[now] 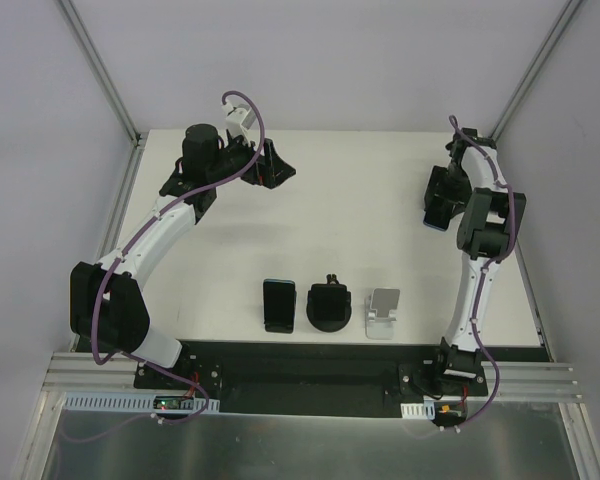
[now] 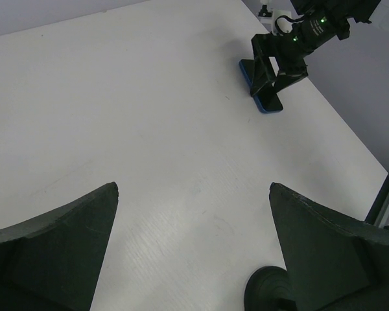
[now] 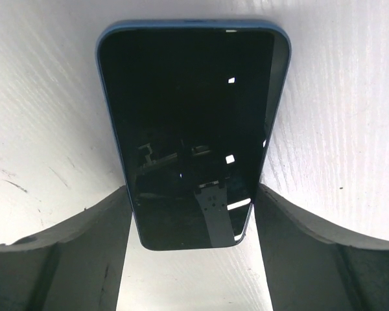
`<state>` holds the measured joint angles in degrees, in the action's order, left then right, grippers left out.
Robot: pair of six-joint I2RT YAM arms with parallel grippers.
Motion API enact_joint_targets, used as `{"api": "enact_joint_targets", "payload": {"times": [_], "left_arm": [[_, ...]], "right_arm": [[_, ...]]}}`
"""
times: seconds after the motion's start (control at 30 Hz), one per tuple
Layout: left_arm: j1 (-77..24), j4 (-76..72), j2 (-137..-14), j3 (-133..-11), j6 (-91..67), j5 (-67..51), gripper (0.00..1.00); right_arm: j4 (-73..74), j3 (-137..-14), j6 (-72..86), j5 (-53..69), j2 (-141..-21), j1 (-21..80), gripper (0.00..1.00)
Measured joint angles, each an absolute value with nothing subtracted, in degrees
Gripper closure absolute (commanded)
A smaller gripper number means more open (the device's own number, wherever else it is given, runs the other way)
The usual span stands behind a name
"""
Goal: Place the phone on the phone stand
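A blue-cased phone with a dark screen lies flat on the white table at the right back. My right gripper straddles its near end, and both fingers touch its long edges. In the top view the gripper sits over the phone. The left wrist view shows the same phone under that gripper. A silver phone stand stands at the front centre-right. My left gripper is open and empty above bare table at the back left.
A black phone stand stands at the front centre. A black round-based holder stands between it and the silver stand, and its base shows in the left wrist view. The table's right edge is near the right arm.
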<state>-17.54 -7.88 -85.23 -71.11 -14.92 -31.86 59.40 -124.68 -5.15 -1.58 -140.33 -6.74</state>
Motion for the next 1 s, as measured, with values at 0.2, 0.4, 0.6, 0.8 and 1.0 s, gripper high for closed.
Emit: {"api": "enact_joint_targets", "payload": {"times": [0.2, 0.4, 0.6, 0.8, 1.0], "left_arm": [[-17.54, -8.71, -85.56, -71.24, -16.64, -33.78, 0.06], [-17.54, -12.45, -87.94, -71.59, -19.88, -37.43, 0.18], [-18.41, -18.13, -92.38, -71.88, -23.38, -40.80, 0.30], [-25.23, -21.39, -94.13, -71.85, -20.36, -38.04, 0.26], [-32.73, -30.20, -94.94, -70.54, -15.40, -34.92, 0.29]], "right_arm": [[47.22, -110.39, -4.27, 0.54, -132.09, -7.44, 0.87], [30.96, -93.21, 2.04, 7.94, -122.04, -9.04, 0.99], [11.60, -76.05, 17.12, 20.21, -113.62, -9.93, 0.99], [-6.48, -63.79, 35.66, 27.18, -108.49, -8.86, 0.99], [-14.22, -56.77, 48.10, 25.43, -96.57, -4.67, 0.99]]}}
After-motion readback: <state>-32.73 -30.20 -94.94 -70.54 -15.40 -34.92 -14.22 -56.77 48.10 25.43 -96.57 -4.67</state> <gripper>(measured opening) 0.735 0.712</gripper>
